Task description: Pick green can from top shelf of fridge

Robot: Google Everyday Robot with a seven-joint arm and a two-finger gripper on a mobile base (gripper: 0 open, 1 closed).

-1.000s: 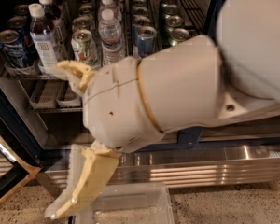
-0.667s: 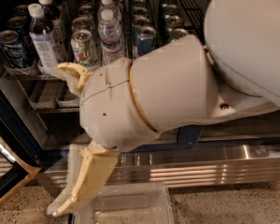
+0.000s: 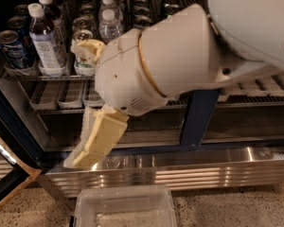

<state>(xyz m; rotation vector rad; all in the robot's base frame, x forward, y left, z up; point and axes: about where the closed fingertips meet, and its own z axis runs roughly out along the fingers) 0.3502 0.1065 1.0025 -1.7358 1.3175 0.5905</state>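
Observation:
The fridge (image 3: 193, 119) stands open before me, with a dark blue frame. Its top shelf (image 3: 35, 77) is a grey wire rack holding bottles and cans. Dark green cans (image 3: 143, 19) stand in rows toward the back, partly hidden by my arm. My gripper (image 3: 78, 103) is open in front of the shelf's left half. Its upper cream finger (image 3: 87, 48) is in front of a white can (image 3: 80, 63) at the shelf front. The lower finger (image 3: 97, 138) hangs below the shelf. Nothing is held.
A blue-and-silver can (image 3: 9, 48) and bottles of dark drink stand at the shelf's left. A lower rack of small clear trays (image 3: 61, 96) sits beneath. The ribbed steel base panel (image 3: 189, 169), a clear plastic bin (image 3: 125, 207) on the floor and the open door (image 3: 4, 174) are below.
My gripper and wrist have moved toward the top shelf. The upper finger now hides part of the white can. The cans and bottles have not moved.

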